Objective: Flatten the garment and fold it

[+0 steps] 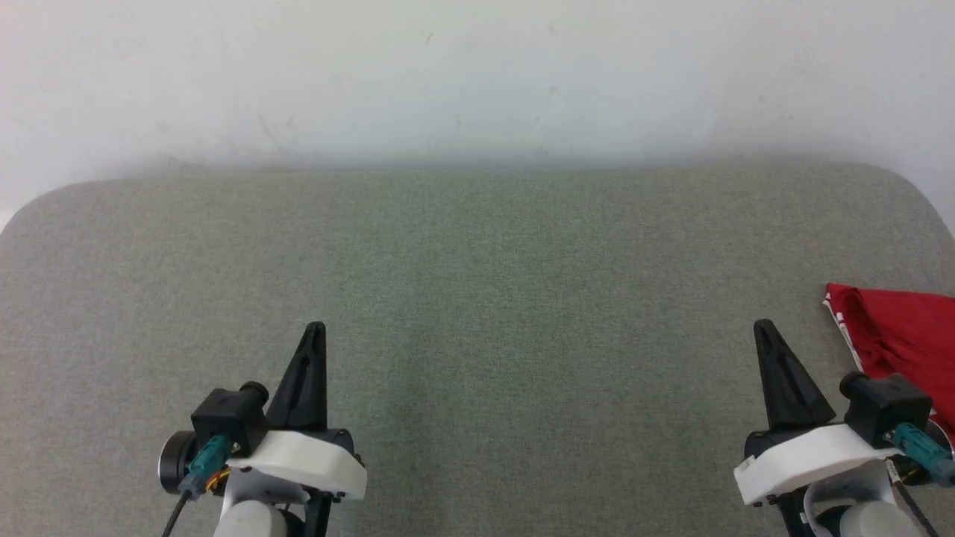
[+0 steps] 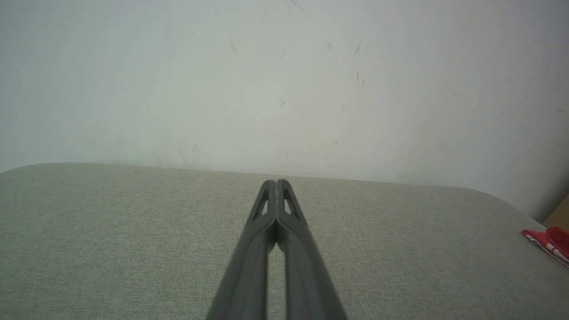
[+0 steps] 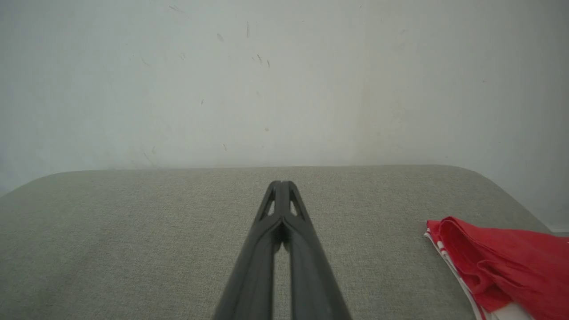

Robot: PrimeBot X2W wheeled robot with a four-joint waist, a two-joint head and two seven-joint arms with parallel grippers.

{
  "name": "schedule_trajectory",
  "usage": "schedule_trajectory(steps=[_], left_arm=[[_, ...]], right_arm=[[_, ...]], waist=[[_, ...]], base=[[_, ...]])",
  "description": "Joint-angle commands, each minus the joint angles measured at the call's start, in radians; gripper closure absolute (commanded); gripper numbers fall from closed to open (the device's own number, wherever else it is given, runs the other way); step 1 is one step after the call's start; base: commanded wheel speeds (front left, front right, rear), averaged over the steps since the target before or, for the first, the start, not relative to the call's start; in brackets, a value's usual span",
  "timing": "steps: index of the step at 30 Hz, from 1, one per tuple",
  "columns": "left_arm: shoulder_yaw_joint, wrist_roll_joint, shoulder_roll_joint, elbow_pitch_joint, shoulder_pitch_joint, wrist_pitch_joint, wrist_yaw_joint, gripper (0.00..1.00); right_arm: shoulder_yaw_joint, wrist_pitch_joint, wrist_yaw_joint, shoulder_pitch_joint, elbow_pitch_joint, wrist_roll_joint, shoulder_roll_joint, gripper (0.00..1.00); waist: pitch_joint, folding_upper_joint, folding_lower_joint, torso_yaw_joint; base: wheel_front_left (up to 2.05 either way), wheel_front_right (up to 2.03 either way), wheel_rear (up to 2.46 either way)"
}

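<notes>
The red garment (image 1: 903, 335) lies bunched at the table's right edge, partly cut off by the head view; a white, red-striped hem shows along its near-left side. The right wrist view has the garment (image 3: 502, 266) at lower right, and the left wrist view catches a corner of the garment (image 2: 549, 240) at far right. My right gripper (image 1: 762, 328) is shut and empty, a short way left of the cloth and apart from it. My left gripper (image 1: 316, 330) is shut and empty over the table's left half. Both pairs of fingertips meet, seen in the left gripper (image 2: 276, 183) and right gripper (image 3: 281, 183).
A grey fabric-covered table (image 1: 477, 283) with rounded far corners spans the scene. A pale scuffed wall (image 1: 477, 74) rises directly behind its far edge. Bare surface stretches between and beyond the two grippers.
</notes>
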Motion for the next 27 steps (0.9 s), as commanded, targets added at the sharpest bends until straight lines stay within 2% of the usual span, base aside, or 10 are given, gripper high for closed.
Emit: schedule_trajectory(steps=[1, 27], left_arm=[[0.004, 0.010, 0.000, -0.009, 0.009, 0.008, 0.005, 1.00], [0.016, 0.051, -0.001, -0.048, 0.025, 0.059, 0.016, 1.00]], right_arm=[[0.002, 0.008, 0.000, 0.001, -0.008, -0.008, 0.001, 1.00], [0.007, 0.043, -0.001, 0.004, -0.029, -0.044, 0.002, 1.00]], waist=[[0.000, 0.0000, 0.0000, -0.001], [-0.003, 0.0000, -0.0001, -0.009]], base=[[0.00, 0.00, 0.00], [0.00, 0.00, 0.00]])
